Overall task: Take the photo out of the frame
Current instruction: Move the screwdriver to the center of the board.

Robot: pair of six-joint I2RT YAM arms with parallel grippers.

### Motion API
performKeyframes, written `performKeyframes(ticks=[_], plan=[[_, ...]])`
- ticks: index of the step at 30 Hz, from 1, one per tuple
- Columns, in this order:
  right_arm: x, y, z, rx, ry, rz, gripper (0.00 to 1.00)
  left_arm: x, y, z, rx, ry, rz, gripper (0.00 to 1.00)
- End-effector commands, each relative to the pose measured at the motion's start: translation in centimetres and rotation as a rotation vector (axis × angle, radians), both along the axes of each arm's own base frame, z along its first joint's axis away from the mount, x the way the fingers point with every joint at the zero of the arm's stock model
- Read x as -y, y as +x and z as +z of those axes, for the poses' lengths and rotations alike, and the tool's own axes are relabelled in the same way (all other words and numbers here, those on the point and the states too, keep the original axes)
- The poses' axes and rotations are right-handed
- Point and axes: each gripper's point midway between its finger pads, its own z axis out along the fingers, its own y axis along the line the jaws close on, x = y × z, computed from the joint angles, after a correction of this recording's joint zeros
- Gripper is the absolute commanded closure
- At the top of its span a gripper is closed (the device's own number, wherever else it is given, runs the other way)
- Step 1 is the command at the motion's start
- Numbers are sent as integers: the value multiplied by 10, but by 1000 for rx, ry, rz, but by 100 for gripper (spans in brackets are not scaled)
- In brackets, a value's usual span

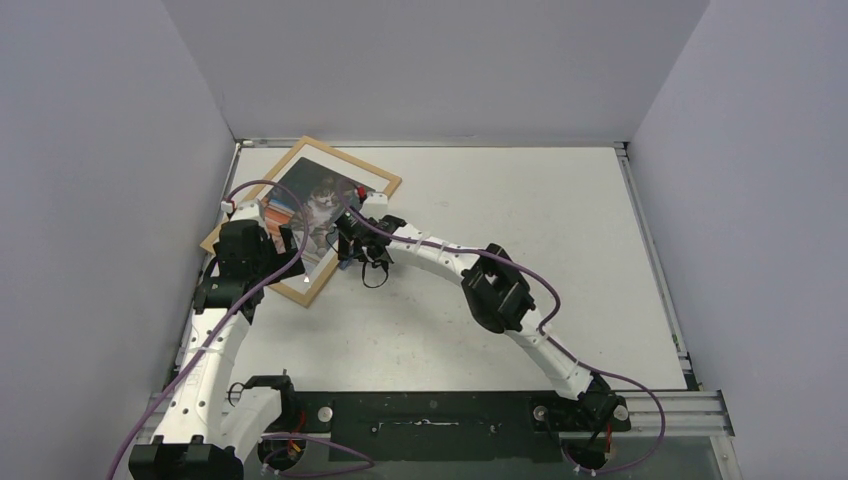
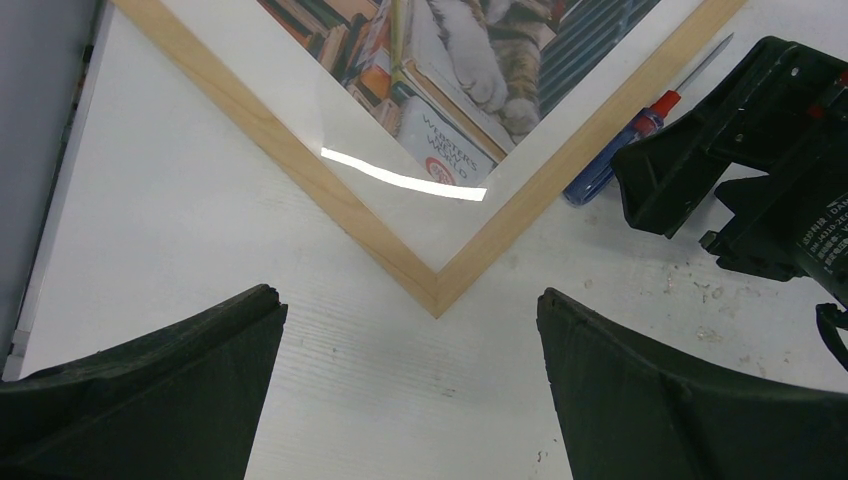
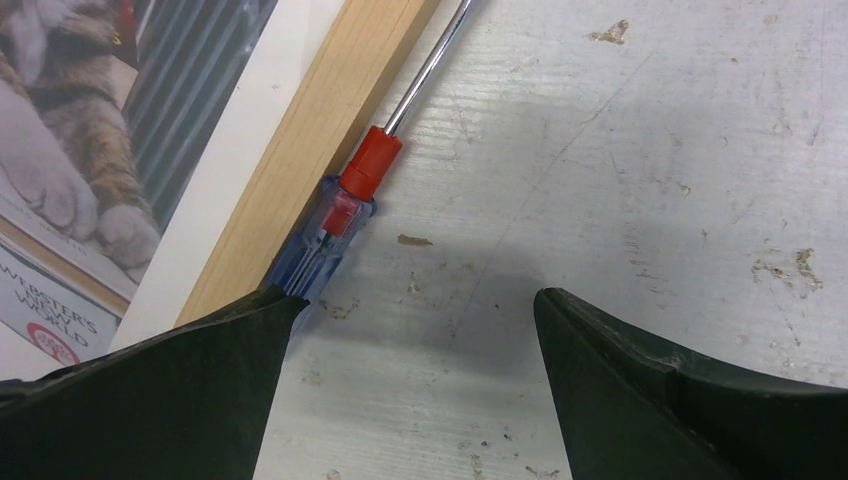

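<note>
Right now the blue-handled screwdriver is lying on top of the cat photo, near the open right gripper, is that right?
No. The screwdriver isn't on the cat photo; it lies on the table, alongside the outer edge of the frame. The right wrist view shows it. Its handle is blue and the right gripper nearby is open.

The frame (image 1: pixel 352 166), thin pale wooden moulding, lies flat and face up at the far left of the surface (image 1: pixel 520 200), turned diagonally so that one corner points toward the near edge. The photo (image 1: pixel 322 200) is still inside it: a cat among stacked books, set within a white border. A bright streak of glare crosses the glazing near the near corner.
</note>
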Motion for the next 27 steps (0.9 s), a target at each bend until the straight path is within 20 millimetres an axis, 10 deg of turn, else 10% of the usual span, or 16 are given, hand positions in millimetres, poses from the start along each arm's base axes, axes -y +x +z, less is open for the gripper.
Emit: performKeyframes(ticks=[1,27], plan=[[-2,-3,1,8,-23,15,7,0,9,20,76,-9,4,3],[-33,-8,52,105,139,41,7,-1,9,21,78,-8,10,3]])
